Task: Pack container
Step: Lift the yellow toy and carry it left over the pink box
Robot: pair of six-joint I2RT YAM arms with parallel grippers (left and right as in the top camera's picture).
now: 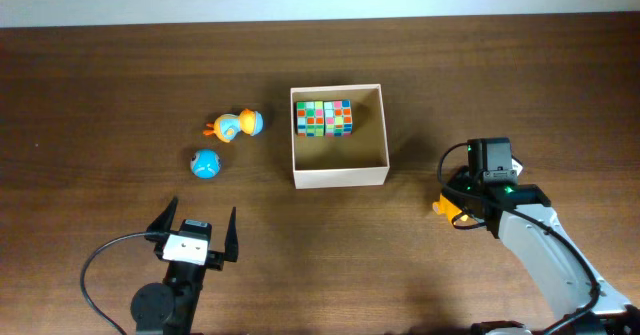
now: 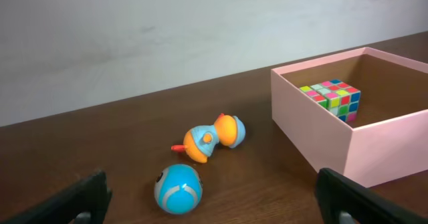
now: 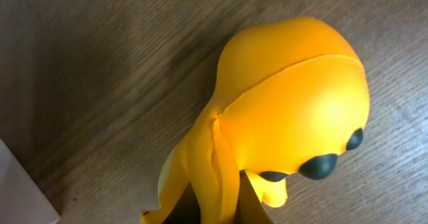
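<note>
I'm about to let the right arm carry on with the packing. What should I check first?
1. Right gripper is at the yellow toy: ok.
2. Fingers closed on that toy: ok.
3. Container is open, with bare floor beside the puzzle cubes: ok.
4. Left gripper is open and apart from the container: ok.
5. Blue ball and orange-blue toy packed: not ok, both lie outside the container.
</note>
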